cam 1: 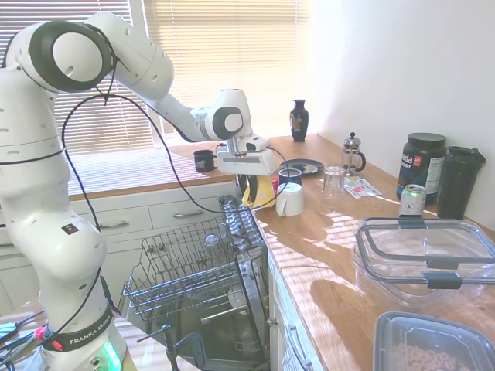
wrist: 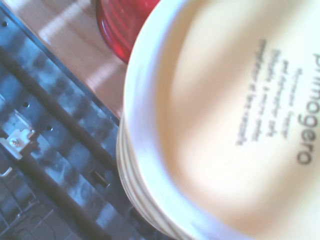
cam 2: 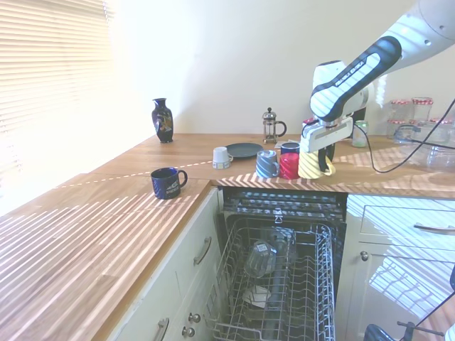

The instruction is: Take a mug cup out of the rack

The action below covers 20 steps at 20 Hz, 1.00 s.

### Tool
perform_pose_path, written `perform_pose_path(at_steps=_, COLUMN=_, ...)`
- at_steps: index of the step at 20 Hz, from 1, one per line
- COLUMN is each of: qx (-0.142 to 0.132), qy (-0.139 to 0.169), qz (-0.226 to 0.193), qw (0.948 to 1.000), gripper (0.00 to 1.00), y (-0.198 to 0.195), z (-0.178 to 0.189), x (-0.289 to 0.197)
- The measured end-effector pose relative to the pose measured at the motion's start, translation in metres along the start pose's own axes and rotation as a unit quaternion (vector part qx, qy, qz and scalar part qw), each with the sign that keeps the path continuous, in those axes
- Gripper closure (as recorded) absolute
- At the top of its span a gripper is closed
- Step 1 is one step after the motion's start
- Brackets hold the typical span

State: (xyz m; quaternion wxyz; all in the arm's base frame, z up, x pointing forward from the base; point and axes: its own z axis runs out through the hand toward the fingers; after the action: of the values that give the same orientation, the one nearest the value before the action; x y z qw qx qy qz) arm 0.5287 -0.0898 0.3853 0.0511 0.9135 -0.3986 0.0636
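Mug cup (cam 2: 315, 165), mustard yellow, hangs in the jaws (cam 2: 317, 150) over the front edge of the worktop (cam 2: 106, 227), already clear of the rack (cam 2: 274, 298). It sits just beside a red cup (cam 2: 289, 165) and a grey-blue cup (cam 2: 266, 164), and above the dishwasher's top edge. Whether its rim touches the wood cannot be told from either outside view.

Jaws closed on the mug, apparently pinching its handle from above; exact contact is hidden by the gripper body.

Orientation: upside down. Base faces up toward the wrist camera, which shows the pale underside (wrist: 235, 125) with printed maker's text, out of focus. Mouth faces down. Long axis roughly vertical, perhaps a slight lean. Handle sticks out sideways, toward the right in the second outside view.

Handling, as a judgement: glazed ceramic, rigid, moderately heavy for its size, slick under metal pads, liable to chip if set down hard on wood or knocked against the neighbouring cups. A pinch across the wall near the base looks workable; the handle is the poorer hold since the mug could swing. Little room beside the red cup, so lower straight.

Rack below holds glasses and a white piece.
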Motion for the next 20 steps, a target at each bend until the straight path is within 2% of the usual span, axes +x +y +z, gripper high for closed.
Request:
perform_pose_path(at_steps=3, qx=-0.011, qy=-0.008, qz=-0.002, qw=0.9999, gripper=1.00, y=-0.010, z=0.014, x=0.015)
perform_pose_path(at_steps=13, qx=-0.026, qy=-0.005, qz=-0.022, qw=0.9994, gripper=1.00, y=-0.027, z=0.018, x=0.050)
perform_pose_path(at_steps=14, qx=-0.027, qy=-0.007, qz=-0.024, qw=0.9993, gripper=0.00, y=-0.027, z=0.019, x=0.050)
perform_pose_path(at_steps=20, qx=-0.038, qy=-0.021, qz=-0.024, qw=0.9988, gripper=0.00, y=-0.028, z=0.031, x=0.050)
